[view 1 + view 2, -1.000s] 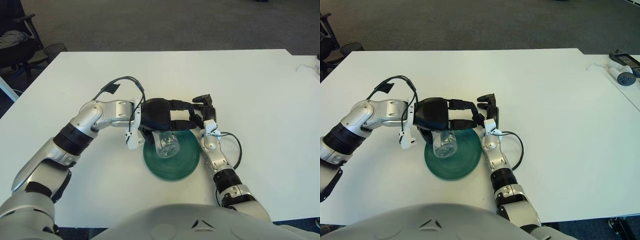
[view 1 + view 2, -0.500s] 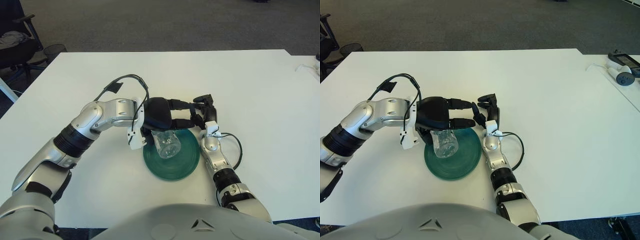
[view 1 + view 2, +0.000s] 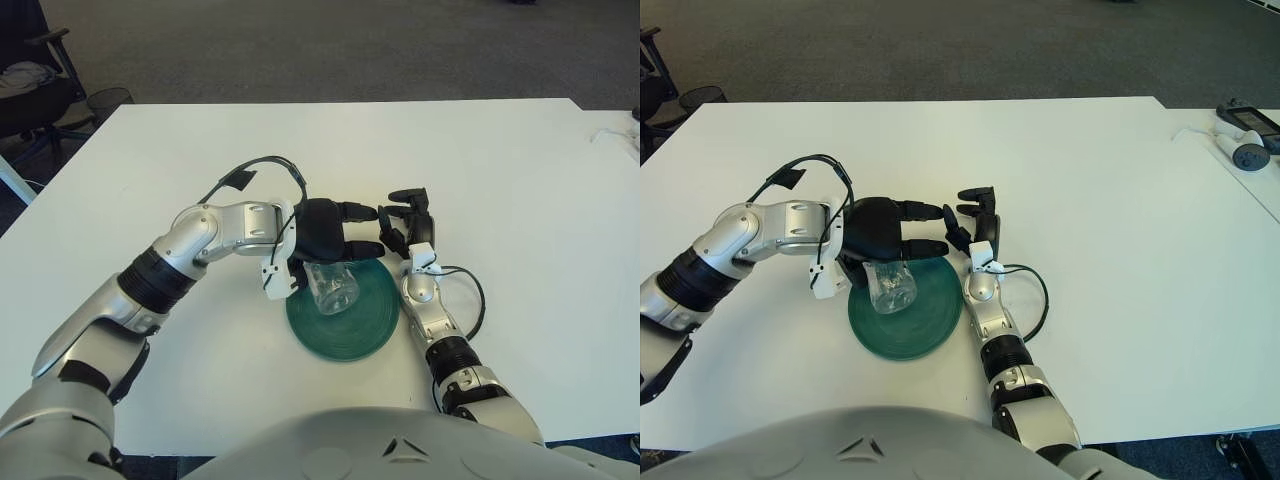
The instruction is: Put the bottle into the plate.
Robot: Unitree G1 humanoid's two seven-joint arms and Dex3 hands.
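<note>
In the left eye view, a round dark green plate (image 3: 345, 320) lies flat on the white table (image 3: 520, 180), near the robot's body. A clear plastic bottle (image 3: 333, 288) sits over the far left part of the plate, tilted with its base toward the camera (whether its base touches the plate cannot be told here). The black left hand (image 3: 325, 232) reaches in from the left on a silver arm and sits directly over the bottle's far end. Two fingers (image 3: 362, 211) stretch out toward the right, past the bottle and not wrapped around it; whether the thumb side below pins the bottle cannot be made out. The right hand (image 3: 405, 222) shows just beside the plate's far right edge, its dark fingers pointing up and away, holding nothing, close to the left hand's fingertips.

In the right eye view, the same plate (image 3: 906, 315) and bottle (image 3: 890, 287) appear, the bottle again over the plate's far left rim area beneath the left hand (image 3: 878, 232). The right hand (image 3: 975, 222) stands by the plate's right edge with loose fingers. At the table's far right lie a small grey device (image 3: 1247, 155) and a dark flat object (image 3: 1252, 118).
</note>
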